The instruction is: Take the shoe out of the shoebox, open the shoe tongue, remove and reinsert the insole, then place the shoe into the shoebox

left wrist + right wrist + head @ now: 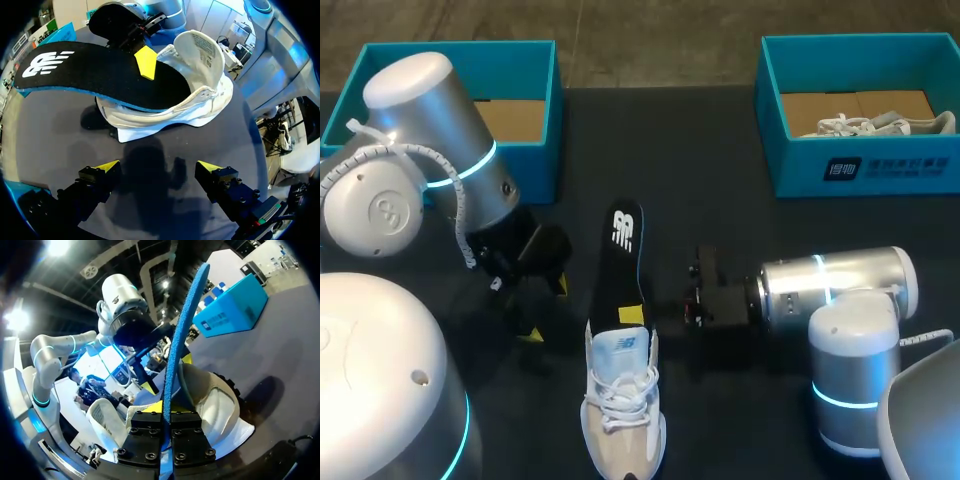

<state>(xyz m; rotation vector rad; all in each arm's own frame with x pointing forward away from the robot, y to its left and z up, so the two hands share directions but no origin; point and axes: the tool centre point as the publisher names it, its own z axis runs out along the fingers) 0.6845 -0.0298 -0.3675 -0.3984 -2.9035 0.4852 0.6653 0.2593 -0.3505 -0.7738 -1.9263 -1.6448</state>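
- The white sneaker (623,405) sits on the table, unheld by either gripper.
- The left gripper (157,167) hangs beside it, fingers spread wide and empty.
- The right gripper (171,415) pinches the black insole (623,265), which is mostly out past the heel opening.
- Risk: pushed back in, the insole could buckle or shove the unpinned sneaker.
- The teal shoebox (535,130) lies beyond.

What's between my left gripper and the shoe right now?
Nothing: the left wrist view shows only bare dark table with a shadow between the open left gripper and the white shoe, whose insole juts out above.
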